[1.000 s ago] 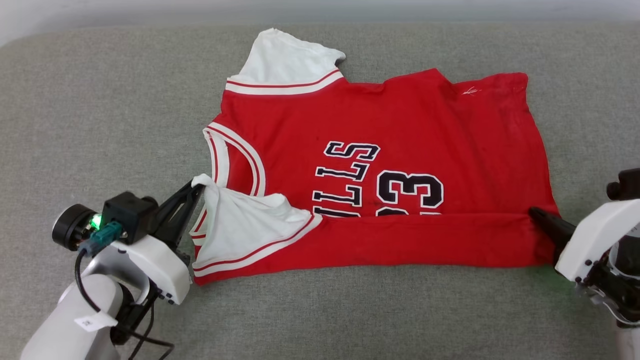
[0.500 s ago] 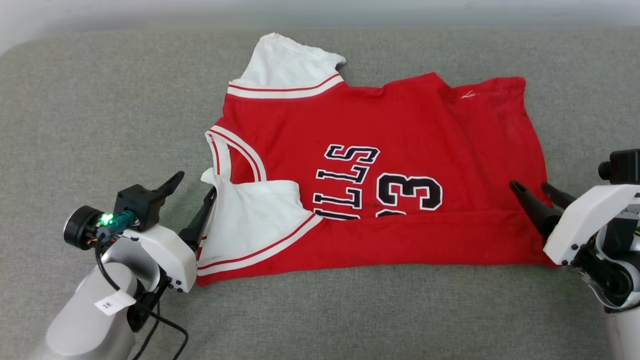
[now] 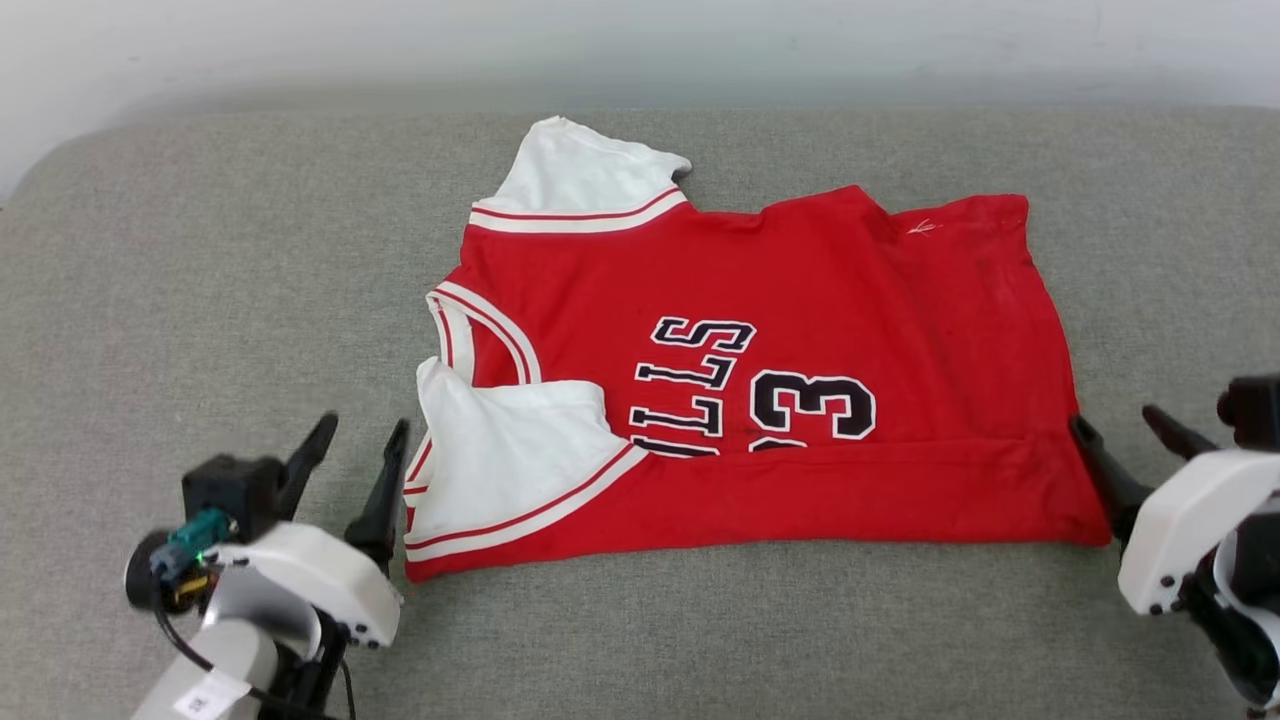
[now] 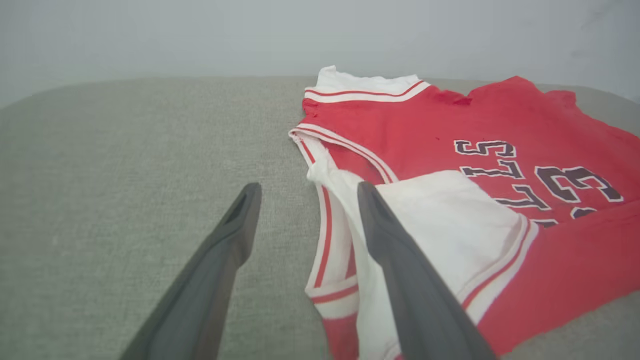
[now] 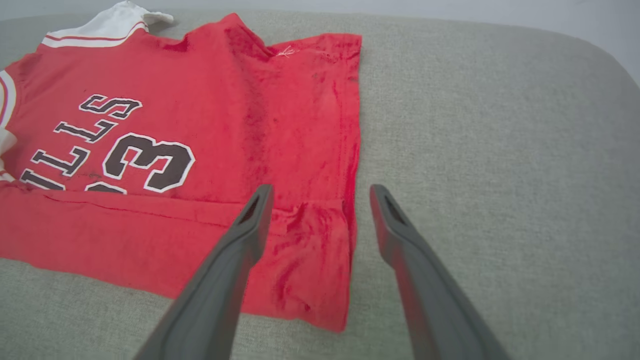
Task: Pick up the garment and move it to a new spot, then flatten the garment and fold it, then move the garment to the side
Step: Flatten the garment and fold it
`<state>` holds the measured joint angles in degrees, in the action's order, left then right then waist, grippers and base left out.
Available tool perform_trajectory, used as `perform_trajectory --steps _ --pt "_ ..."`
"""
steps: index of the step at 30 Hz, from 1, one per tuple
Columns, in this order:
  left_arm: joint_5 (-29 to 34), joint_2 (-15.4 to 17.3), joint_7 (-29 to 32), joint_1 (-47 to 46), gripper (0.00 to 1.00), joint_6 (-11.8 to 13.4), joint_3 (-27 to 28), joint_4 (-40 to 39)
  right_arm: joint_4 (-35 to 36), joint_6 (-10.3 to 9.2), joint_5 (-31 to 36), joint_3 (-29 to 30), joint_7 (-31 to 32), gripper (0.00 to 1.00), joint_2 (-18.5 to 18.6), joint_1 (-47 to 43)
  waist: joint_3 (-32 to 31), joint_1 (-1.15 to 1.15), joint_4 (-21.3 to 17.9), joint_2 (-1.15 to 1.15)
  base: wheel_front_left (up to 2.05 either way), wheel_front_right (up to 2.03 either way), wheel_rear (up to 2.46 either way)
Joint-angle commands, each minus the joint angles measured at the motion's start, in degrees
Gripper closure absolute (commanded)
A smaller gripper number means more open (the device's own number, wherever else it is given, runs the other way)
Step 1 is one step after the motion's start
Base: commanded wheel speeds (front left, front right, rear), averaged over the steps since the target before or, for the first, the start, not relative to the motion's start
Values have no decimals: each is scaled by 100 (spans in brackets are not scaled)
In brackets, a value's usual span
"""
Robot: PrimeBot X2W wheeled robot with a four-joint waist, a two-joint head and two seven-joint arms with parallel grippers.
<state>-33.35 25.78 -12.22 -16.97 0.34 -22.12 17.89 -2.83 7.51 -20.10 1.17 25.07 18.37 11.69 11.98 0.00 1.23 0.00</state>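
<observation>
The garment is a red jersey with white sleeves and a black number print, lying flat on the grey cushion. Its near long edge is folded over the print, with one white sleeve on top. My left gripper stands open just left of that sleeve, holding nothing; in the left wrist view its fingers frame bare cushion beside the garment. My right gripper is open at the garment's right edge. In the right wrist view the garment's folded corner lies between and below the open fingers.
The grey fabric cushion spreads wide to the left, right and front of the garment. A pale wall runs behind its far edge. A cable hangs under my left wrist.
Both grippers went from shut on the garment's folded edge to open, then drew back toward me. The folded edge and sleeve now rest on the garment. The head camera tilted, shifting the scene down.
</observation>
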Motion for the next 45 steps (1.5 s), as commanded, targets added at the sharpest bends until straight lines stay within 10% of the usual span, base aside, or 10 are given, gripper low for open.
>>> perform_trajectory --steps 1,16,32,33,34,36,45 --pt "-105 -12 102 172 0 102 46 -130 88 -5 26 117 84 0 -144 -138 -7 0 6 0 0 0 0" --pt "-671 193 1562 1379 0 744 -77 -1601 917 -5 207 726 861 0 -972 -815 92 0 -91 0 0 0 0" --pt "-336 293 2383 1073 0 1123 -430 -464 972 -5 157 530 682 0 -939 -591 569 0 -370 0 0 0 0" --pt "-339 284 2485 1091 17 1108 -489 -364 972 -5 163 527 678 0 -925 -583 585 0 -371 0 0 0 0" --pt "-381 252 2547 1106 61 1091 -533 -287 974 -5 168 523 667 0 -911 -574 601 0 -368 0 0 0 0" --pt "-418 196 2583 1103 100 1035 -581 -189 959 -5 205 519 646 0 -870 -570 603 0 -341 0 0 0 0" --pt "-420 99 1909 803 100 771 -465 -544 605 -5 360 436 631 0 -621 -494 389 0 -59 0 0 0 0"
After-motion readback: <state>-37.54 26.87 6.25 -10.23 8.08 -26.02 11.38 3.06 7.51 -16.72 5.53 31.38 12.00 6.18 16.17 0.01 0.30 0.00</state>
